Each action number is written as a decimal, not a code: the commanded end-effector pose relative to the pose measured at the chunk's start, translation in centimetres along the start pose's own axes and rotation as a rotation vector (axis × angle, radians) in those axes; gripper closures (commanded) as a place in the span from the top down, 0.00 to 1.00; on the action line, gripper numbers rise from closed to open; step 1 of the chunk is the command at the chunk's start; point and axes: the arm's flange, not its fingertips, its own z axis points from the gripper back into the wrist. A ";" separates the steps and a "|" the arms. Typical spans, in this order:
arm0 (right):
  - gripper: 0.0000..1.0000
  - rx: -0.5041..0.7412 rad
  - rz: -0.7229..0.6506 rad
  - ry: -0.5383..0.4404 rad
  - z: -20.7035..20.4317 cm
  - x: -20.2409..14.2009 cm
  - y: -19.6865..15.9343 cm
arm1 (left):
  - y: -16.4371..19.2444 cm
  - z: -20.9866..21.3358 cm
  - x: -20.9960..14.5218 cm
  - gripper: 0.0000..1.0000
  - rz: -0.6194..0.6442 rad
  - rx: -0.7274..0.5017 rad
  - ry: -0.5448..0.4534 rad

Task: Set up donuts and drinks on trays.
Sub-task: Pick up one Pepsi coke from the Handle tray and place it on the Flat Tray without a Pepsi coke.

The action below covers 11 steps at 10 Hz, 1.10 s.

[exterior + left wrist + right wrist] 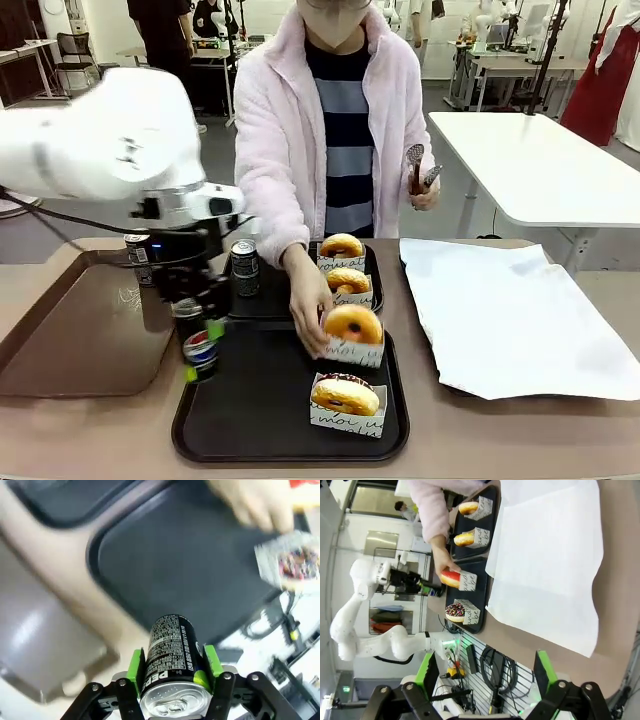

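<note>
Now, the scene by parts:
Pepsi can [200, 352]: held upright at the left rim of the near black tray [250, 420], low over it; whether it touches the tray I cannot tell.
Left gripper [171, 667]: green pads clamped on both sides of the can, silver top toward the wrist.
Right gripper [485, 672]: fingers spread wide, nothing between them.
Donuts: chocolate donut [345, 396] sits at the near tray's front right; the person's hand [308, 300] sets a red-iced donut [353, 323] behind it.
Far black tray [262, 303]: two donuts and one black can [244, 268] on it.
Step well done: lower the can straight, keep left of the person's hand, release only once it stands flat.
Surface: tan table, brown tray [80, 330] left, white paper-lined tray [510, 310] right.
Room: white tables behind.
</note>
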 end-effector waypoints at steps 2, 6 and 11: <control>1.00 0.015 0.011 -0.008 0.1 0.1 0.0 | 1.8 3.4 -11.3 0.58 -0.078 0.060 0.034; 1.00 0.015 0.011 -0.008 0.1 0.1 0.0 | 1.4 3.0 -11.1 0.58 -0.058 0.071 0.036; 1.00 0.015 0.011 -0.008 0.1 0.1 0.0 | -2.6 -0.5 0.3 0.58 0.010 0.076 -0.149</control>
